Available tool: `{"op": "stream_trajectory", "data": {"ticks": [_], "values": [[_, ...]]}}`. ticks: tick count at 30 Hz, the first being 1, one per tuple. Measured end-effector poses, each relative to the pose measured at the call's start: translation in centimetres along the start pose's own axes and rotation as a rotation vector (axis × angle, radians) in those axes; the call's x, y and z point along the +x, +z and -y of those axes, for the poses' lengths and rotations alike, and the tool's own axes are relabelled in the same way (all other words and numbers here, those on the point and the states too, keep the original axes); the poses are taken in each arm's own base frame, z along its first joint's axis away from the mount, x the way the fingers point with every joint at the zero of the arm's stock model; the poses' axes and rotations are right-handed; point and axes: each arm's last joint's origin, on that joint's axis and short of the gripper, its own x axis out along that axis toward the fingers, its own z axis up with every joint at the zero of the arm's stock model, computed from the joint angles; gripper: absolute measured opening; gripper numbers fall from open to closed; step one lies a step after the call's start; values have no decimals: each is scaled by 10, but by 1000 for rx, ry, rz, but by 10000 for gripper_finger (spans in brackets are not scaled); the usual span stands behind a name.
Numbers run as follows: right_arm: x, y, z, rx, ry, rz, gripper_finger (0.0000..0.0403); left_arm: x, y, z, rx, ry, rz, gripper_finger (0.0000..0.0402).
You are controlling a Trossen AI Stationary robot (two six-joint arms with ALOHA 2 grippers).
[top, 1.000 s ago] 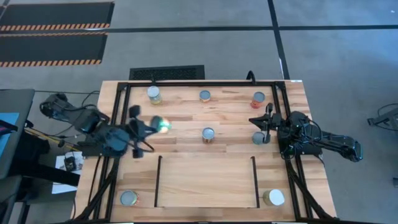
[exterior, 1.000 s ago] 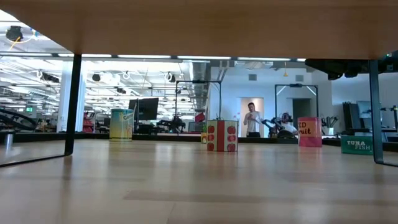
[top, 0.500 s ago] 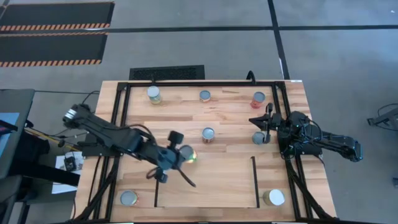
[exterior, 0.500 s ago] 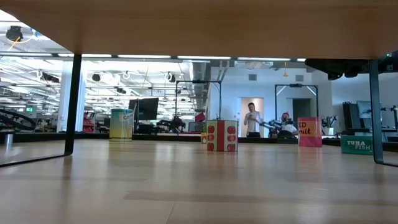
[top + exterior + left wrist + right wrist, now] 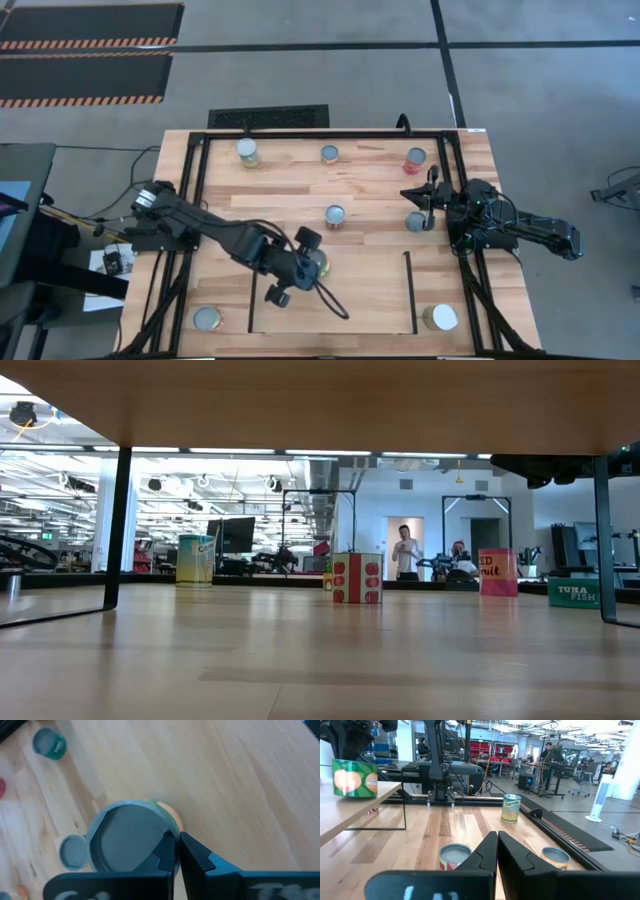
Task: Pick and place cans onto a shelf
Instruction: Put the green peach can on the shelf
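The left gripper (image 5: 300, 270) is clamped on a small silver-topped tin with a green and peach label (image 5: 131, 837), carrying it over the flat light-wood shelf panel (image 5: 360, 295) between thin black rails, likely to set it down there. The right gripper (image 5: 425, 205) waits by a grey-topped can (image 5: 415, 222) at the light-wood desk's (image 5: 370, 175) right side, fingers nearly together, apparently empty. The arm hides most of the carried tin from above; its height over the panel is unclear.

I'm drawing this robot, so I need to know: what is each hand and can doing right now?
Left hand: shut on the green can's rim, over the shelf.
Green can: upright, in the left hand.
Right hand: shut, empty.
Seven other cans: upright on the table.
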Motion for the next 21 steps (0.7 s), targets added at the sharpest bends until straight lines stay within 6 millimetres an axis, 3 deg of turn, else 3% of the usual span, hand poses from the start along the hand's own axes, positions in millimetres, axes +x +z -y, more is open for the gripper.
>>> {"op": "stream_trajectory", "data": {"ticks": [16, 21], "values": [[0, 0, 0, 0, 0, 0, 38, -1, 2, -1, -53, -158, 30, 1], [0, 0, 0, 0, 0, 0, 38, -2, 3, -7, -95, -122, 28, 8]]}}
